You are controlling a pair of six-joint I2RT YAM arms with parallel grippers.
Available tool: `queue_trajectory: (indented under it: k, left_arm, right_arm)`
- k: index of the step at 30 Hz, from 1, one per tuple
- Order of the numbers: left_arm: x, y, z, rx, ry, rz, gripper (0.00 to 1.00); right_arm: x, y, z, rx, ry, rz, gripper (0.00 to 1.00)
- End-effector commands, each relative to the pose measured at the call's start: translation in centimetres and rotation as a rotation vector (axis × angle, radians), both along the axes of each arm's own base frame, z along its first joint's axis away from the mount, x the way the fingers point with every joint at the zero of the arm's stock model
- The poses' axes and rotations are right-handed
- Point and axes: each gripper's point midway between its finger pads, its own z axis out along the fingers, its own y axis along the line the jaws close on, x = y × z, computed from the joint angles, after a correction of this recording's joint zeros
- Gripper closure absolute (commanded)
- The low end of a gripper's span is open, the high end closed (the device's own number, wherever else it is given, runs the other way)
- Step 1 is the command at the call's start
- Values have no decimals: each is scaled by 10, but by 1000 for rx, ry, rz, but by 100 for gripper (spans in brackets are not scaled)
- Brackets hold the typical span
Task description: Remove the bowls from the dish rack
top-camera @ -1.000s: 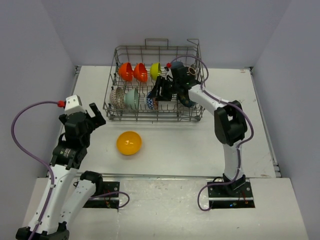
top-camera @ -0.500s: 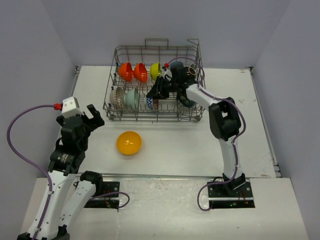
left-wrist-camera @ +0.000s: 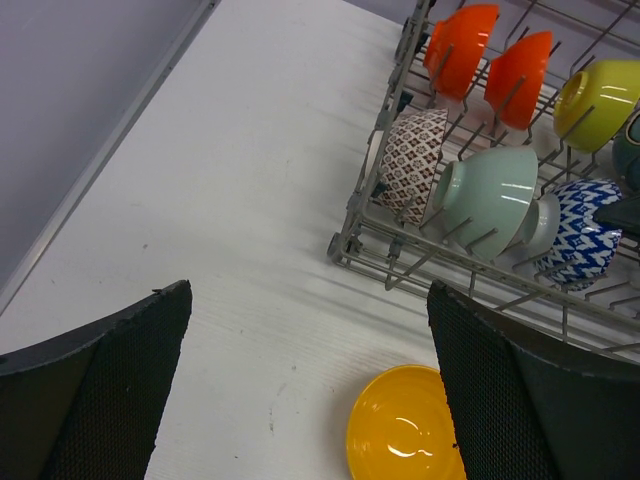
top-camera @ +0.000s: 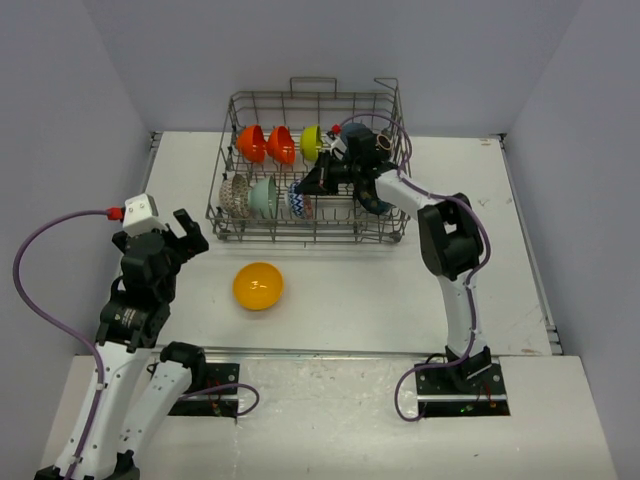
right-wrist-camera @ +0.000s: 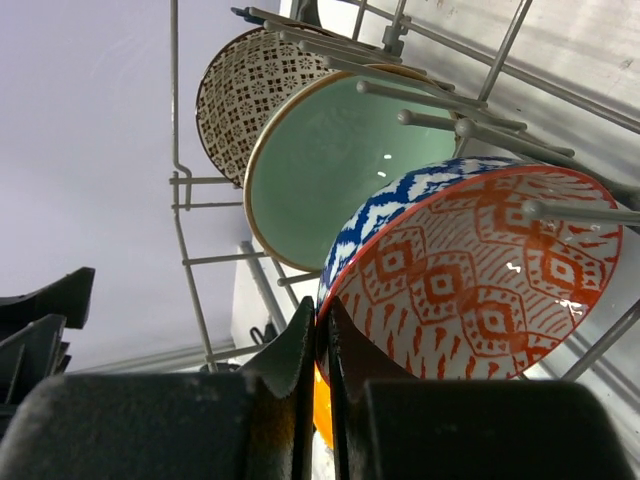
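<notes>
**A:** What did the room look like?

**B:** A white desk (top-camera: pixel 350 290) boxed in by plain pale grey walls (top-camera: pixel 90 70). The dish rack (top-camera: pixel 300 238) sat at the far side, and the right hand (top-camera: pixel 318 180) reached inside it.

**A:** And the hands?

**B:** The right hand was pinched tight on the rim of the zigzag bowl (right-wrist-camera: pixel 470 280), which stood on edge in the rack. The mint bowl (right-wrist-camera: pixel 340 170) was just past it. The left hand (top-camera: pixel 180 232) was spread wide above bare desk, holding nothing. The yellow bowl (top-camera: pixel 258 285) lay near it on its right, with the rack ahead of it.

**A:** Anything unclear?

**B:** The right arm (top-camera: pixel 450 240) covered the bowls behind that hand, and only parts of them (top-camera: pixel 375 203) showed. The left wrist view cut the rack off at its right edge.
</notes>
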Motion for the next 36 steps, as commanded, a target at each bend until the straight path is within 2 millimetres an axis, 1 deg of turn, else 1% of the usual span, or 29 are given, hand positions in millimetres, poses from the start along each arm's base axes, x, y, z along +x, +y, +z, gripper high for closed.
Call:
queue_trajectory:
  k: [1, 4, 6, 9, 12, 13, 15, 16, 19, 20, 22, 23, 25, 26, 28, 29, 31, 32, 33, 34, 35, 36]
  left_arm:
    - [3, 2, 9, 9, -39, 0, 0]
    - [2, 2, 9, 8, -42, 0, 0]
    - [3, 2, 9, 8, -40, 0, 0]
    - [3, 2, 9, 9, -42, 1, 0]
    - [3, 2, 10, 8, -43, 1, 0]
    - [3, 2, 9, 9, -39, 1, 0]
    - [3, 2, 9, 9, -42, 3, 0]
    - [2, 2, 10, 9, -42, 3, 0]
    - [2, 3, 10, 9, -42, 4, 0]
    - [3, 2, 10, 10, -42, 4, 0]
    - [2, 3, 10, 10, -40, 4, 0]
    - [2, 3, 10, 10, -42, 6, 0]
    - [2, 4, 10, 11, -44, 10, 0]
    - [2, 4, 10, 10, -43, 10, 0]
    - [2, 4, 10, 11, -43, 15, 0]
    - [1, 5, 10, 10, -43, 17, 0]
    - [0, 6, 12, 11, -47, 26, 0]
    - [0, 7, 12, 9, -50, 33, 0]
    - [-1, 10, 13, 11, -51, 45, 0]
    - [-2, 11, 13, 9, -50, 55, 0]
    - [-2, 12, 14, 9, -52, 63, 0]
    - [-4, 16, 14, 11, -54, 81, 0]
  right_arm:
    - [-6, 1, 25, 80, -17, 42, 100]
    - [-10, 1, 30, 113, -3, 59, 100]
    - [-10, 0, 38, 141, -19, 67, 100]
    - [-12, -1, 45, 154, -27, 69, 100]
    - [-14, -2, 60, 170, -58, 68, 100]
    - [-16, -3, 68, 179, -78, 69, 100]
    - [-17, -3, 79, 186, -98, 68, 100]
    - [-19, -5, 88, 193, -117, 68, 100]
    - [-22, -6, 103, 206, -150, 74, 100]
    - [-25, -7, 113, 214, -169, 80, 100]
    - [-28, -8, 123, 224, -205, 89, 100]
    - [-32, -9, 133, 236, -231, 101, 100]
    - [-36, -10, 141, 250, -262, 111, 100]
    - [-40, -12, 151, 260, -284, 117, 100]
    - [-44, -14, 156, 268, -308, 122, 100]
    - [-51, -14, 165, 281, -328, 143, 100]
    - [-59, -15, 171, 289, -361, 168, 100]
    - [-68, -13, 178, 286, -416, 193, 100]
    - [-72, -12, 182, 275, -454, 202, 100]
    - [-82, -6, 177, 241, -438, 218, 100]
    - [-84, -4, 176, 202, -528, 231, 100]
    - [-86, -4, 177, 140, -544, 191, 100]
